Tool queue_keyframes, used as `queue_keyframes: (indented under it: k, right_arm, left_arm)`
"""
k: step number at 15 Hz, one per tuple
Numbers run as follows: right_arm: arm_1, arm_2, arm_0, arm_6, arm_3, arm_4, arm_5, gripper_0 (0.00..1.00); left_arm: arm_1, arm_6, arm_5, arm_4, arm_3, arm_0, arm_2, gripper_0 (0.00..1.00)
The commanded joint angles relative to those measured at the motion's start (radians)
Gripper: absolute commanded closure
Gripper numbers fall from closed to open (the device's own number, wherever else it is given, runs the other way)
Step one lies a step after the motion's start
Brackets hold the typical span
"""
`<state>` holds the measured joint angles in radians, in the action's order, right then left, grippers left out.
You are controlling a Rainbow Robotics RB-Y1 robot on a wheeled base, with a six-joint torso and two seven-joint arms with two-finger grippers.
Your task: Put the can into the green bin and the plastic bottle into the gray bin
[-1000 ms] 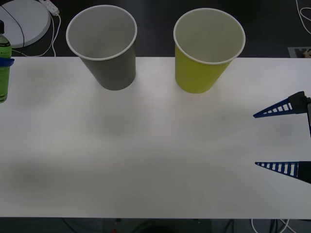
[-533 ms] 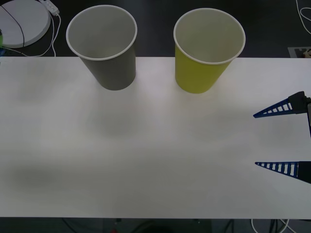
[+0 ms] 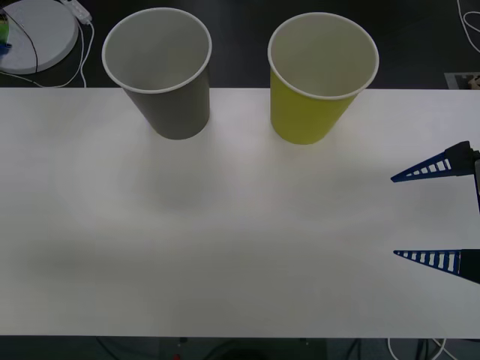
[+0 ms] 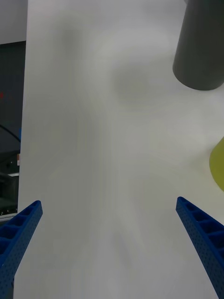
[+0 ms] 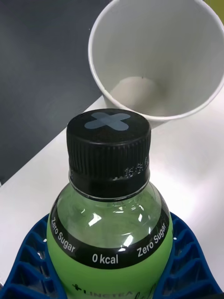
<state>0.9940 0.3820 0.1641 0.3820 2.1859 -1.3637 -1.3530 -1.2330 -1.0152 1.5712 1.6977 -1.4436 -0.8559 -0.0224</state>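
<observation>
Two bins: large gray paper cup, the gray bin (image 3: 157, 69), stands far left on the white table (image 3: 225, 240); large yellow-green paper cup, the green bin (image 3: 321, 75), stands to its right, the two well apart, both upright and open.
Bottle: small bright green plastic bottle with black screw cap (image 5: 109, 205) is upright in the left gripper (image 5: 109, 268), near an open pale-inside cup whose mouth shows just beyond the cap.
Left gripper: clenched around the bottle's body below the shoulder, blue ribbed fingers (image 5: 32, 261) wrapping both sides.
Right gripper: right gripper (image 3: 427, 217) hovers at the table's right edge, fingers spread wide, grasping nothing.
Handling: bottle looks empty, so probably light for its size; the smooth rounded wall is likely slippery, yet stiff enough for a firm mid-body hold.
Bins' handling: paper cups are likely light and easy to tip, so the bottle should go in centred, clear of the rim.
Can: none visible on the table.
</observation>
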Motion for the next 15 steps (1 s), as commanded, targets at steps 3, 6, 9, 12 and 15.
queue_keyframes:
  k: [3,6,9,12,15]
  right_arm:
    - [0.0,0.0,0.0,0.0,0.0,0.0,0.0,0.0]
    - [0.0,0.0,0.0,0.0,0.0,0.0,0.0,0.0]
    - [0.0,0.0,0.0,0.0,0.0,0.0,0.0,0.0]
    - [0.0,0.0,0.0,0.0,0.0,0.0,0.0,0.0]
    - [0.0,0.0,0.0,0.0,0.0,0.0,0.0,0.0]
  left_arm:
    - [0.061,0.012,0.0,0.034,0.138,-0.18,-0.134,1.0]
    - [0.098,0.026,0.0,0.114,0.144,-0.269,-0.208,1.0]
    - [0.147,0.017,0.0,0.146,0.149,-0.318,-0.241,1.0]
    - [0.199,0.012,0.0,0.171,0.16,-0.351,-0.257,1.0]
    - [0.245,0.014,0.0,0.178,0.25,-0.463,-0.35,1.0]
